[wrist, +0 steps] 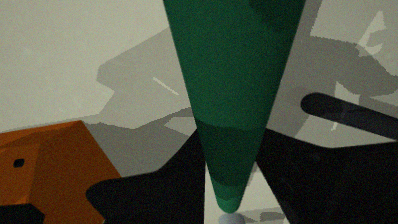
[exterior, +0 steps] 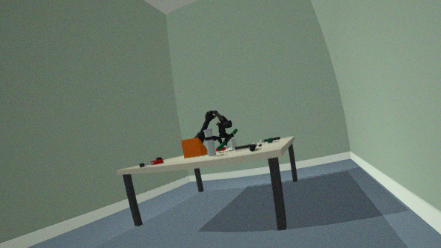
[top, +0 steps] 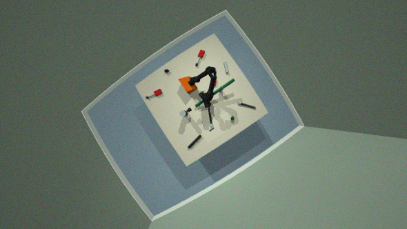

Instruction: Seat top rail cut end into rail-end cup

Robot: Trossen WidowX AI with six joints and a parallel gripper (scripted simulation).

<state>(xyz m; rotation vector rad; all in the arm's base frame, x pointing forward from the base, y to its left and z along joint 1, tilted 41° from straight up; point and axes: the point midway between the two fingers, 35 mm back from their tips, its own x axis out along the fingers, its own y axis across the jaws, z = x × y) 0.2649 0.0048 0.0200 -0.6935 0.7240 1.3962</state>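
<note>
The green rail (top: 224, 85) (exterior: 235, 132) (wrist: 235, 65) slants, its low end toward the big post and its other end raised. My gripper (top: 206, 99) (wrist: 221, 127) is shut on the rail near its low end, with a dark finger on each side in the wrist view. The big grey post (top: 183, 113) (exterior: 211, 148) stands upright. The dark rail-end cup (top: 189, 110) is beside it, on the band high up near the cap (exterior: 208, 131). The rail's low end is short of the cup and looks lower than it. A thinner grey post (exterior: 233, 143) stands behind the rail; its loop cap is too small to make out.
The orange block (top: 187, 85) (exterior: 193, 148) (wrist: 55, 160) is at the arm's base. A dark rod with a light tip (top: 210, 117) lies in front of the gripper. Other dark rods (top: 194, 141) (top: 248, 105), a small green piece (top: 232, 118) and red-handled tools (top: 158, 92) (top: 201, 53) lie around.
</note>
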